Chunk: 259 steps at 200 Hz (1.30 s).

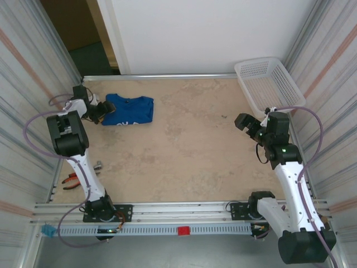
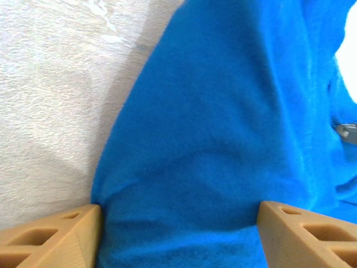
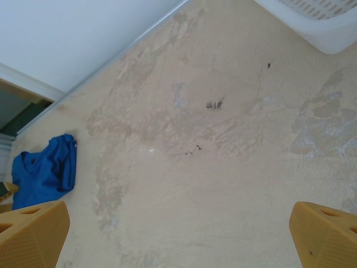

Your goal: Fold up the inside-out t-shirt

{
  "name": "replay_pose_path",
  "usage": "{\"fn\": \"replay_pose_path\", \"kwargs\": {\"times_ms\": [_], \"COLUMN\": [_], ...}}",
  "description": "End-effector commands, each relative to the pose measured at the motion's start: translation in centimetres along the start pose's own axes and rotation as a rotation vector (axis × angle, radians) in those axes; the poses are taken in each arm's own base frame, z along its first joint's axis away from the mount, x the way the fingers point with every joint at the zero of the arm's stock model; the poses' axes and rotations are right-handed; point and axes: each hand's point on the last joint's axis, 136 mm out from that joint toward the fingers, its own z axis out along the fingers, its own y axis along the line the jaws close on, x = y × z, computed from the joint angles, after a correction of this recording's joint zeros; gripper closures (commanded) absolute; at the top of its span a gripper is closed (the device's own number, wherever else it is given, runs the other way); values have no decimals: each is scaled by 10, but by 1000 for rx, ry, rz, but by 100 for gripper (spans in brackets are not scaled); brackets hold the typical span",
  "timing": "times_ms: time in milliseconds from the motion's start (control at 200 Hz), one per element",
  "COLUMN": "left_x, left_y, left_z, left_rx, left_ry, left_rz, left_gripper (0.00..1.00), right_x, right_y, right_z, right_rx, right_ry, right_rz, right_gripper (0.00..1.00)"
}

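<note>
My left gripper (image 1: 99, 113) is at the upper left of the overhead frame, fingers spread astride the left edge of the royal-blue t-shirt (image 1: 129, 109), which lies folded on the table (image 1: 189, 151). I judge this is the grasp before a fold, so next I should close on the cloth. My right gripper (image 1: 245, 124), also spread, hangs empty at right.

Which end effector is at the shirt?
The left end effector, open with its fingers either side of the blue shirt. The right end effector hangs open over bare table near the basket.
</note>
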Motion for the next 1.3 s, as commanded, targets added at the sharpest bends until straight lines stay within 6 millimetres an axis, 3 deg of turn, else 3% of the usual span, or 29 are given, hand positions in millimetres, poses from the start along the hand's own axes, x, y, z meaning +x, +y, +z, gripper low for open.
{"fn": "replay_pose_path", "kwargs": {"times_ms": [0,326,561,746,812,857,962,1012,1167,1293], "left_x": [-1,-15,-3,15,17,15,3,-8,-50,-72], "left_y": [5,-5,3,-6,-8,-9,-10,-13,-19,-16], "left_z": [-12,-31,-8,22,26,25,15,7,-30,-43], "left_rx": [-82,-134,-172,-129,-114,-112,-116,-128,-201,-249], "left_ry": [-45,-186,-117,2,18,12,-31,-59,-155,-155], "left_rz": [-10,16,-43,-36,-52,-60,-77,-73,-26,3], "left_gripper": [24,22,19,18,24,36,83,100,100,100], "right_x": [-10,-8,-10,-13,-15,-16,-17,-17,-19,-19], "right_y": [13,16,20,25,26,27,29,31,33,34], "right_z": [-14,-14,-15,-20,-21,-22,-26,-29,-34,-36], "right_rx": [-49,-69,-87,-104,-108,-113,-122,-126,-135,-141], "right_ry": [-25,-17,-22,-35,-38,-42,-48,-52,-61,-59], "right_rz": [-16,-11,-2,1,4,3,2,1,1,4], "right_gripper": [1,1,1,1,1,1,1,1,1,1]}}
